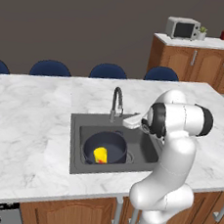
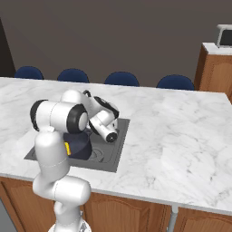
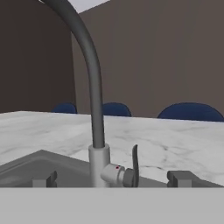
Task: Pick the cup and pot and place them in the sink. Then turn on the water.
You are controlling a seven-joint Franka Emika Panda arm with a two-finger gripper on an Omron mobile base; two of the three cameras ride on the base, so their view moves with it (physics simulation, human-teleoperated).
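A wide, round dark navy pot [image 1: 105,146] sits inside the rectangular dark grey recessed sink [image 1: 78,147] in a white marble counter [image 1: 28,129], with a small yellow cup [image 1: 100,155] standing inside the pot. The white robot arm's two-finger gripper [image 3: 114,178] hangs low over the sink and faces the base of the curved gooseneck metal faucet [image 3: 94,103]. Its dark fingertips [image 3: 178,178] are spread wide on either side of the small faucet lever [image 3: 135,165] and hold nothing.

cup [image 1: 100,155] in pot [image 1: 113,142] | pot in sink [image 1: 76,144] left half | faucet [image 1: 116,102] behind basin
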